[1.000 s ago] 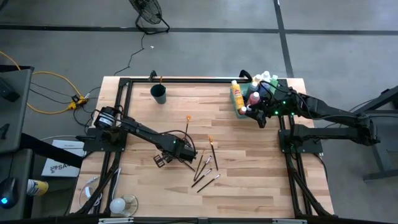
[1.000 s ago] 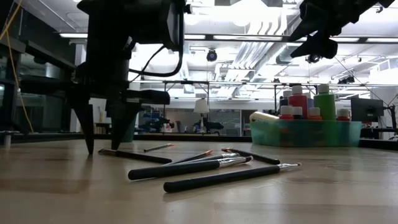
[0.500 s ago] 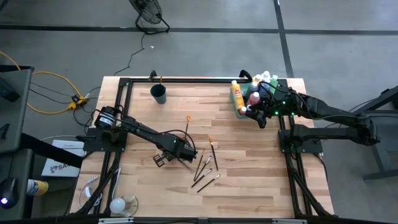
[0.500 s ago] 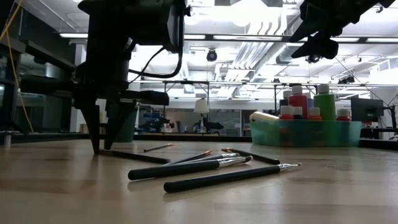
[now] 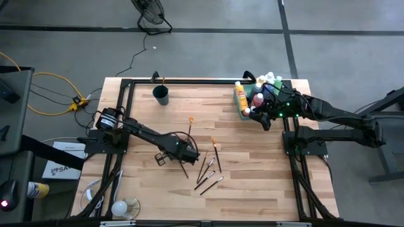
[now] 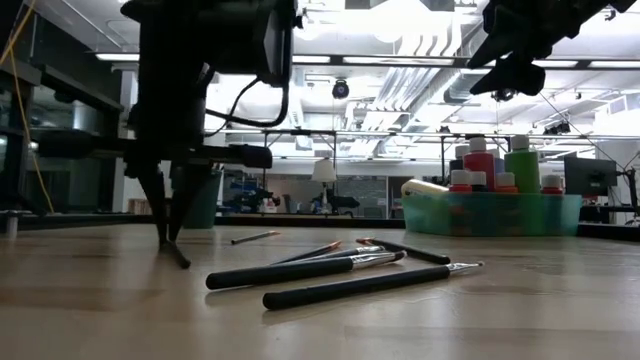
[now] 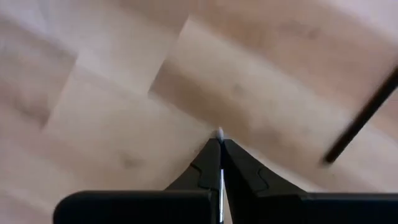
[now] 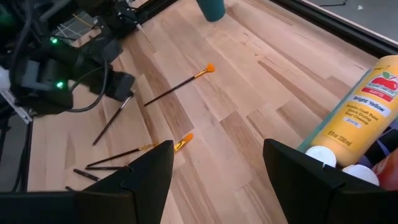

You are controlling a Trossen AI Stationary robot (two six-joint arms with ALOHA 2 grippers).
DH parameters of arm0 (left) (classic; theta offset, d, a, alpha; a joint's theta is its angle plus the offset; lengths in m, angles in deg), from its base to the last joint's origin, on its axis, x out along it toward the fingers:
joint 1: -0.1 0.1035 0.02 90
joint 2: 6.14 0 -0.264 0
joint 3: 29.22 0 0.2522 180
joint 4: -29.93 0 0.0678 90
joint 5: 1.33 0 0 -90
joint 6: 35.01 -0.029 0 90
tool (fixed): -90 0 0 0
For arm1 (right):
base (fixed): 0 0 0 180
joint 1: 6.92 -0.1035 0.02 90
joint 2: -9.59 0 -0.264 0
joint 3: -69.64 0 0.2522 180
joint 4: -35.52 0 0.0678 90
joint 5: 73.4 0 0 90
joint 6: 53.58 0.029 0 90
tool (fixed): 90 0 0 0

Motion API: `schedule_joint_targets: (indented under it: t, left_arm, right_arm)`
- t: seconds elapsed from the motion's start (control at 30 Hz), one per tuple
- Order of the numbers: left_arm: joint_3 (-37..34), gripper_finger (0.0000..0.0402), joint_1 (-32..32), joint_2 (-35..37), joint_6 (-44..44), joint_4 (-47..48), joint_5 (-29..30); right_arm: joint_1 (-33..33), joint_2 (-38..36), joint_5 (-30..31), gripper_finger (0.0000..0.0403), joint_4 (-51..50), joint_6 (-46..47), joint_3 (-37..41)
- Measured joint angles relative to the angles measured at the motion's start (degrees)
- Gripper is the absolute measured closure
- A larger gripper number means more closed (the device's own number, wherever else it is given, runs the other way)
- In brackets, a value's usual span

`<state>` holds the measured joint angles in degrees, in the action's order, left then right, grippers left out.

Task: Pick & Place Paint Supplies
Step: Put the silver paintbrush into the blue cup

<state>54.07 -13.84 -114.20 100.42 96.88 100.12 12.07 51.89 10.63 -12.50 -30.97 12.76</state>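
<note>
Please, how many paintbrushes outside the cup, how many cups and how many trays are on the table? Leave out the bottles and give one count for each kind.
Paintbrushes: 6 (5 lying on the wood, 1 paintbrush gripped in the left claw)
Cup: 1
Tray: 1
Total: 8

"Bright Yellow" on yellow bottle [image 8: 357, 106]

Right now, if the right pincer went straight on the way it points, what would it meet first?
Probably bare table: the open right pincer, above the green tray, points across open wood. The orange-tipped brush lies off that line; depth is uncertain.
</note>
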Motion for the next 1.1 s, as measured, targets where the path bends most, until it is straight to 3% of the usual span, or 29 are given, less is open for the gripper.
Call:
schedule_joint_targets:
  t: [0.33, 0.57, 0.73, 0.93, 1.1]
  left_arm:
    - [-0.10, 0.0401, 0.08, 5.64, -6.45, -0.04, 10.86]
    - [0.01, 0.0401, 0.12, 15.51, -13.23, 4.03, 31.14]
    - [0.06, 0.0401, 1.49, 23.55, -17.29, 13.49, 46.84]
    - [0.17, 0.0401, 9.70, 29.23, -34.17, 13.13, 59.71]
    - [0.16, 0.0401, 19.23, 30.22, -47.34, 10.25, 64.20]
  right_arm:
    - [0.00, 0.00, -0.21, 0.0160, 0.00, -0.42, 0.01]
    - [-0.01, 0.01, 0.26, 0.0160, 0.21, -1.73, -0.01]
    - [0.04, 0.02, 2.84, 0.0160, 1.65, -1.95, 0.01]
    - [0.04, 0.00, 3.51, 0.0160, 6.61, -2.82, 0.01]
    - [0.03, 0.02, 6.09, 0.0160, 11.67, -3.42, -0.01]
